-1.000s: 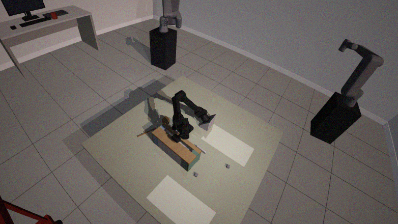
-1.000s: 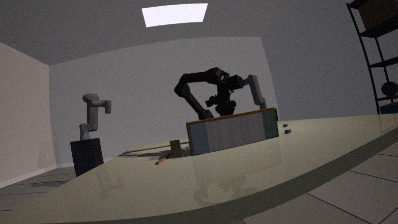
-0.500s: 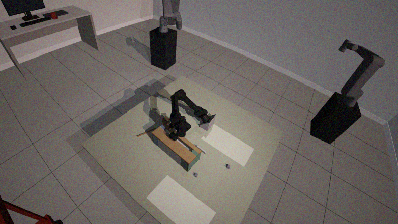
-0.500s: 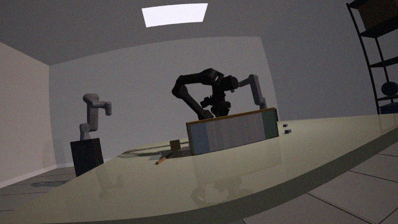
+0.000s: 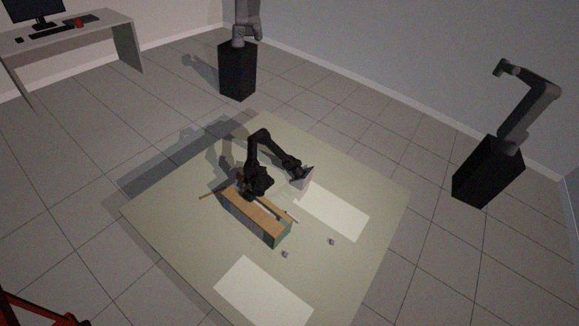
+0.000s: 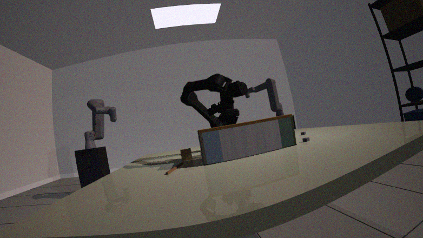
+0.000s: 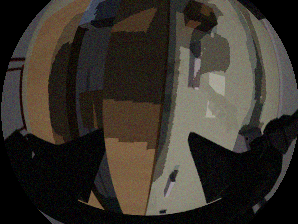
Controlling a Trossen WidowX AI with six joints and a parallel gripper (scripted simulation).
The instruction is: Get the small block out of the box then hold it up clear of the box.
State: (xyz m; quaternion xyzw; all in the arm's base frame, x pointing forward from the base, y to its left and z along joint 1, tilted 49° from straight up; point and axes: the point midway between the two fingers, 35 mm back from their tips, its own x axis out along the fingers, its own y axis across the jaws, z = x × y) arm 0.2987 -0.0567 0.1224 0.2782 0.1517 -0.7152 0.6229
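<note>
The box point(image 5: 255, 213) point(image 6: 251, 138) has a wooden top with a long slot, a blue end and a green end. It stands upright on the table point(image 5: 348, 279) point(image 6: 147, 201). My gripper point(image 7: 150, 133) is open, with nothing between its fingers. In the top view it is low over the box's top, towards the blue end. In the wrist view the fingers straddle the box's rear wooden strip point(image 7: 131, 175), one over the slot side and one over the table behind. I cannot make out the block inside the box; the slot's interior is dark and partly hidden by the arm.
Two small grey pieces point(image 5: 284, 254) point(image 5: 331, 241) point(image 6: 305, 139) lie beyond the green end. A wooden block point(image 6: 186, 154) point(image 7: 200, 17) and a thin wooden stick point(image 5: 208, 193) point(image 6: 173, 169) are near the blue end. A pale stick point(image 5: 292, 217) point(image 7: 170, 186) lies behind the box.
</note>
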